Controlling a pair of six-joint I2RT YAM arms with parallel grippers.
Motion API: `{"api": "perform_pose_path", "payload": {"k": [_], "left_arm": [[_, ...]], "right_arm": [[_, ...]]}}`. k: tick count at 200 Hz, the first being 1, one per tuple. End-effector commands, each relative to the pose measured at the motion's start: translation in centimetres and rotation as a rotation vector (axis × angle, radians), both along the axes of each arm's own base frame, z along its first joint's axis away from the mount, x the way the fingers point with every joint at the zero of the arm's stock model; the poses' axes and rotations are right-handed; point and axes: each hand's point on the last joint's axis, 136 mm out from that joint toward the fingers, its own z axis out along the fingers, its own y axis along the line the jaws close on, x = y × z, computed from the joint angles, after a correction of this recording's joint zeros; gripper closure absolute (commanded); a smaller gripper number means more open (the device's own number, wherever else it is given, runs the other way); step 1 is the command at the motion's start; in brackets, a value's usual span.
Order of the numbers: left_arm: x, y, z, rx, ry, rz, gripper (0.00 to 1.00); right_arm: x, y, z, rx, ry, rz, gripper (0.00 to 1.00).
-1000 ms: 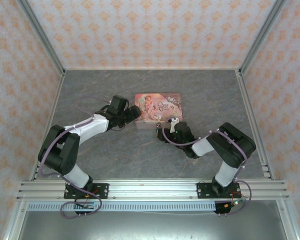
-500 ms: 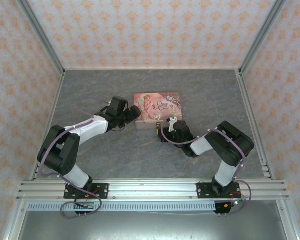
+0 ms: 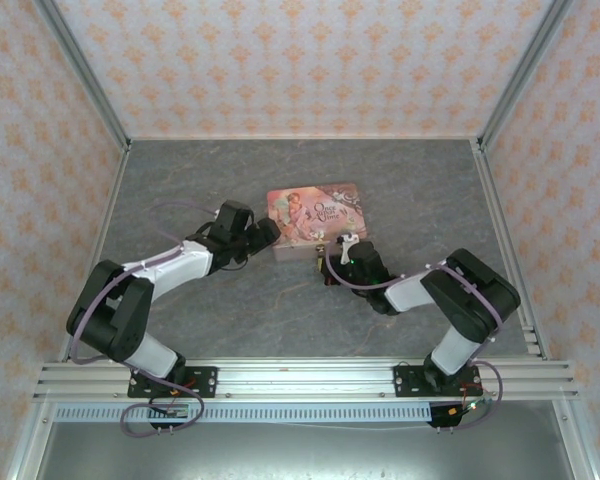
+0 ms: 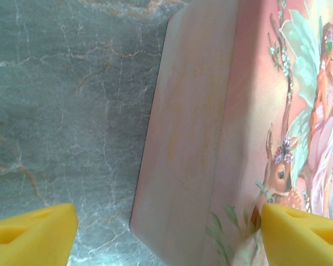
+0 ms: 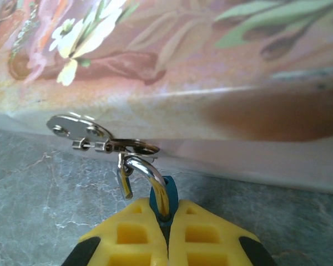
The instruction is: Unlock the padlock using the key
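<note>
Though indistinct from above, right pincer (image 5: pixel 167 209) up close clamps padlock (image 5: pixel 172 193) body.

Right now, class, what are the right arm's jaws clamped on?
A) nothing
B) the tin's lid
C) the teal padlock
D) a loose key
C: the right wrist view shows the yellow jaws pinching the teal padlock, its shackle hanging from the hasp.

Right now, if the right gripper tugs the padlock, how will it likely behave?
The padlock is tiny and looks rigid, so it probably won't flex, though it could twist in the right gripper. Its shackle appears hooked through the hasp of the tin, so a tug would likely drag the tin rather than free it.
</note>
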Motion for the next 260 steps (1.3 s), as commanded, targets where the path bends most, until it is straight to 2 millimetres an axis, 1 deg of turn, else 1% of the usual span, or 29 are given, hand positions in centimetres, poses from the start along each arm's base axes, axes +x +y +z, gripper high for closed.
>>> {"api": "perform_pose_path", "payload": {"k": [1,19,36,67,90,129,139,154,174,207,235,249,260], "left_arm": [[-3.3,1.3,-2.9,0.083,0.113,0.017,0.16],[-4.2,1.4,-2.7,0.102,0.111,0.024,0.16],[-5.1,1.6,-2.8,0.103,0.112,0.039,0.16],[-6.1,1.9,-3.5,0.108,0.129,0.052,0.16],[-6.5,1.6,-3.5,0.107,0.130,0.048,0.15],[-6.9,1.5,-3.9,0.111,0.135,0.049,0.15],[-6.9,1.5,-3.9,0.106,0.134,0.049,0.16],[-6.8,1.4,-3.4,0.096,0.117,0.050,0.15],[-6.4,1.4,-1.7,0.081,0.072,0.054,0.15],[-5.3,0.7,2.3,0.044,-0.026,0.036,0.15],[-3.8,-0.6,6.2,0.016,-0.109,0.001,0.14],[-2.7,-1.7,8.2,-0.004,-0.149,-0.023,0.14],[-1.7,-2.6,9.4,-0.017,-0.174,-0.043,0.14]], "right_arm": [[0.6,-2.0,-0.2,-0.060,-0.001,-0.097,1.00],[0.7,-2.6,-0.5,-0.085,0.002,-0.122,1.00],[0.6,-3.0,-0.3,-0.075,-0.007,-0.127,1.00],[0.7,-2.5,1.1,0.014,-0.034,-0.086,1.00],[1.1,-2.2,2.2,0.056,-0.046,-0.076,1.00],[2.3,-2.3,3.7,0.130,-0.033,-0.121,1.00],[2.3,-2.1,3.9,0.130,-0.029,-0.116,1.00],[2.4,-2.2,3.7,0.113,-0.012,-0.123,1.00],[2.3,-2.6,3.0,0.102,0.018,-0.148,1.00],[2.1,-3.2,2.5,0.106,0.039,-0.183,1.00],[1.9,-3.2,2.3,0.102,0.041,-0.175,1.00],[1.8,-3.3,2.2,0.100,0.044,-0.174,1.00],[1.7,-3.3,2.1,0.101,0.044,-0.174,0.99]]}}
